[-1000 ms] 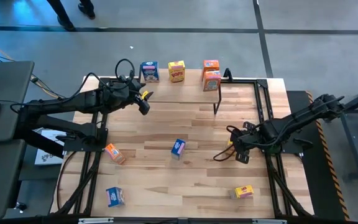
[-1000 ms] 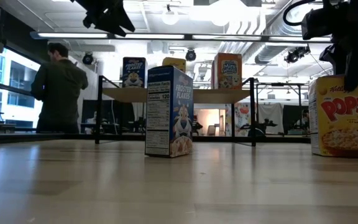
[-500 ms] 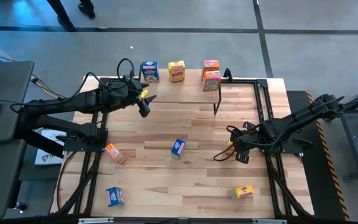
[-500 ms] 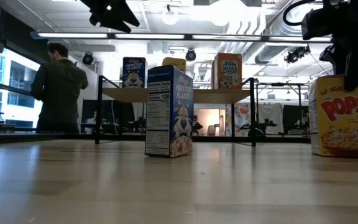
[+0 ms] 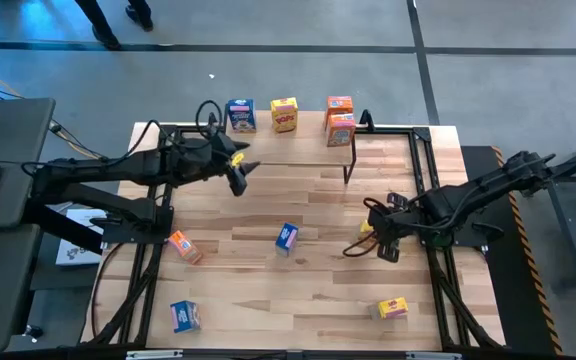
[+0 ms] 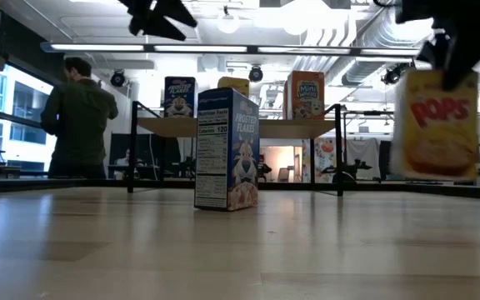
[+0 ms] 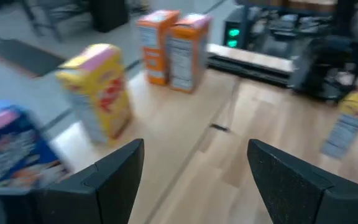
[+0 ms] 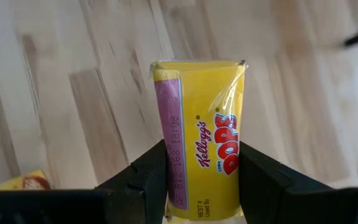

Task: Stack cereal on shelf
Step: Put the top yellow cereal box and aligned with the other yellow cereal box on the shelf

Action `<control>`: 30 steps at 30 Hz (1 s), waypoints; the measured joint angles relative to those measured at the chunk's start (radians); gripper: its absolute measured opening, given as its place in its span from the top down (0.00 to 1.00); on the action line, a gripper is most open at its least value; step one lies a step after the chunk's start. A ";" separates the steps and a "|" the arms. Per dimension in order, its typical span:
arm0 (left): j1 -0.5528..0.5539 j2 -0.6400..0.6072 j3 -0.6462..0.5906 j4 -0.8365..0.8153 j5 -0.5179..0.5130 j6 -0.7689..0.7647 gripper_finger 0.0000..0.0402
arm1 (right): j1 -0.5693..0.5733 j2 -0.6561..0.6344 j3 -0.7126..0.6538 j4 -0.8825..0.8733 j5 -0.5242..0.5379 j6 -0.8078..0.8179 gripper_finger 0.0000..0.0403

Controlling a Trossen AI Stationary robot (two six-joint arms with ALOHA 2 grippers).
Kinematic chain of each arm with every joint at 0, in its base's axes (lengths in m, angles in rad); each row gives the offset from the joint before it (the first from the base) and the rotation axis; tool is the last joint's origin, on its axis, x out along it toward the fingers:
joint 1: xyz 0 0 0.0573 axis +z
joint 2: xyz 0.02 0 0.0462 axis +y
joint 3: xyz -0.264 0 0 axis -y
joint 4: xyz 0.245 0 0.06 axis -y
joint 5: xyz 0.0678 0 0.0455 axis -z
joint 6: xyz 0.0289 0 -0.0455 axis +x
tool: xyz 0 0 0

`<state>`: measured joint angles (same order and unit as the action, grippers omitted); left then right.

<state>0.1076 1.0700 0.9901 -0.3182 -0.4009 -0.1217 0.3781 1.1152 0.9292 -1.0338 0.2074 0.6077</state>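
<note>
yellow cereal box (image 8: 202, 140) clamped in right gripper (image 8: 197, 180)

Blue cereal box (image 7: 11, 149) blurred, cut off, left end effector (image 6: 158, 15) cropped by frame top

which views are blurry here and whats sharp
Left wrist view: motion-smeared, the yellow box and orange boxes soft. Low view: the Pops box in the right gripper is smeared, the Frosted Flakes box crisp. Right wrist view: box print readable. High view: sharp.
</note>
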 joint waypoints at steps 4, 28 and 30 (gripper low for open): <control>-0.019 0.057 0.000 0.052 0.088 0.048 0.31 | -0.026 0.000 0.055 0.002 0.031 -0.057 0.62; -0.098 0.417 0.005 0.531 0.250 0.083 0.31 | -0.288 0.005 0.146 0.201 -0.081 -0.447 0.62; -0.096 0.429 0.023 0.519 0.262 0.088 0.31 | -0.301 0.006 0.146 0.214 -0.084 -0.458 0.62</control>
<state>0.0112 1.4990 1.0131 0.2011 -0.1392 -0.0338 0.0770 1.1210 1.0748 -0.8195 0.1232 0.1498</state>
